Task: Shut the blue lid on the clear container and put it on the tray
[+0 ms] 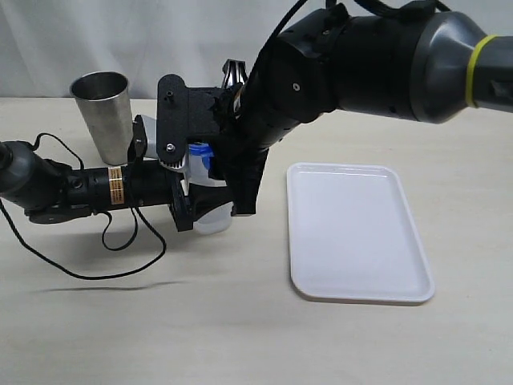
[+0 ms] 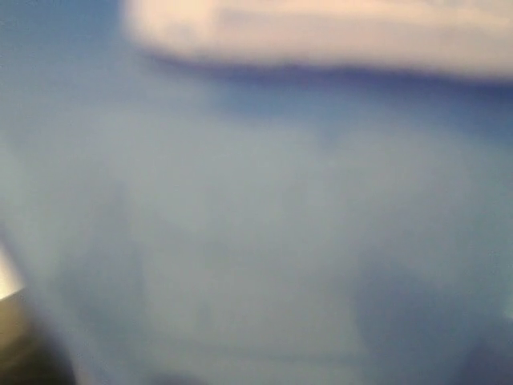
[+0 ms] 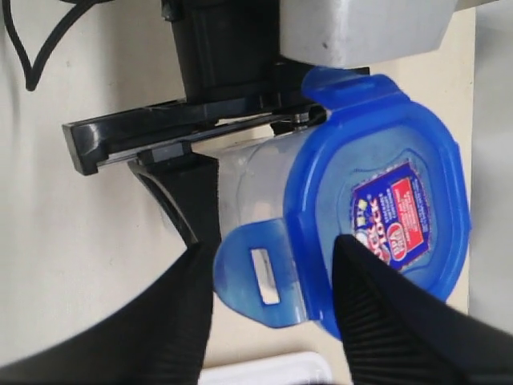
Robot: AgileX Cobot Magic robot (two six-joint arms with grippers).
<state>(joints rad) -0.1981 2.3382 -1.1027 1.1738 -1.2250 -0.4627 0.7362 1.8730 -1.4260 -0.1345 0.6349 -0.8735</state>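
Observation:
The clear container (image 1: 213, 217) stands on the table left of the tray (image 1: 357, 233). My left gripper (image 1: 189, 205) comes in low from the left and is shut on its body; its black fingers (image 3: 188, 196) flank the clear wall (image 3: 248, 184). The blue lid (image 3: 385, 200) with its red-blue label sits on the container's mouth, also seen in the exterior view (image 1: 200, 151). My right gripper (image 3: 271, 247) reaches down from above, its jaws shut on one raised snap flap (image 3: 256, 277), one finger over the lid top. The left wrist view is only a blue-grey blur.
A shiny steel cup (image 1: 103, 112) stands at the back left, behind the left arm. A black cable (image 1: 120, 265) loops on the table in front of that arm. The white tray's corner (image 3: 264, 370) lies close to the container.

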